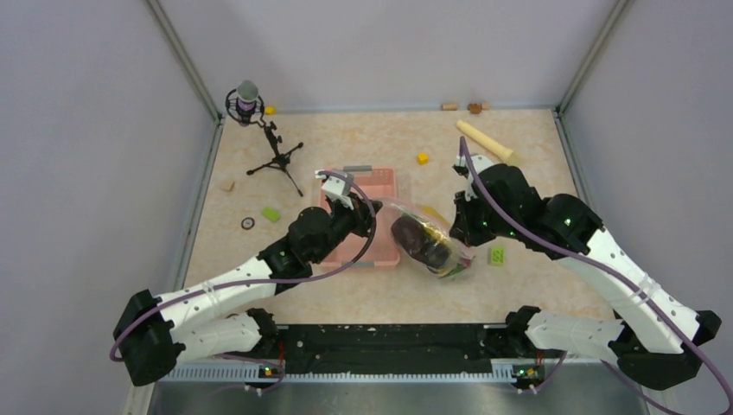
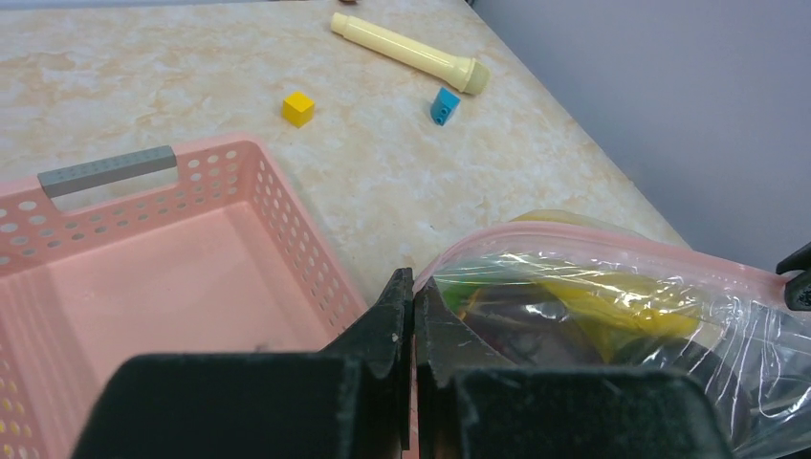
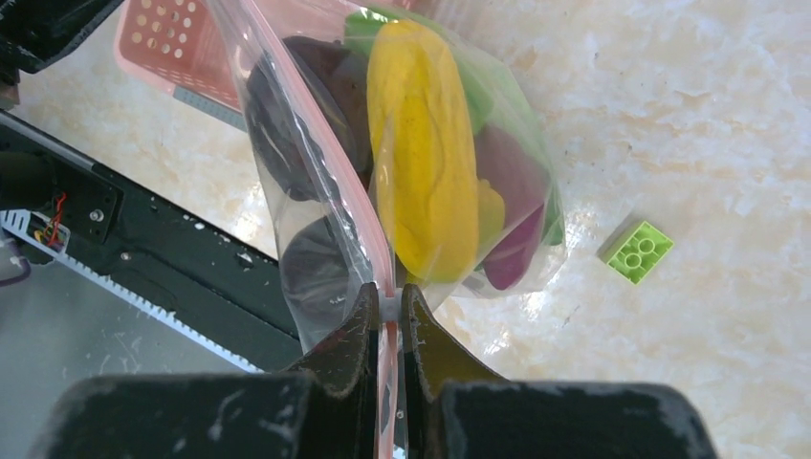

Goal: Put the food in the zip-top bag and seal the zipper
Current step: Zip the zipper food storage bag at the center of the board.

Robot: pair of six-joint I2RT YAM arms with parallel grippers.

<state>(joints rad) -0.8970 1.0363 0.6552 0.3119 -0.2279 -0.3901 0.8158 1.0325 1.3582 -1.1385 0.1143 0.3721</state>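
Note:
The clear zip-top bag hangs between my two grippers, right of the pink basket. Inside it are a yellow fruit, dark purple-brown pieces, a magenta sweet potato and some green. My left gripper is shut on the bag's corner at one end of the pinkish zipper. My right gripper is shut on the zipper at its other end, pinching a small white slider. In the top view the left gripper and the right gripper hold the bag's two ends.
The pink basket lies left of the bag, with no food showing in it. A green brick lies right of the bag. A beige rolling pin, a yellow block and a microphone tripod stand further back.

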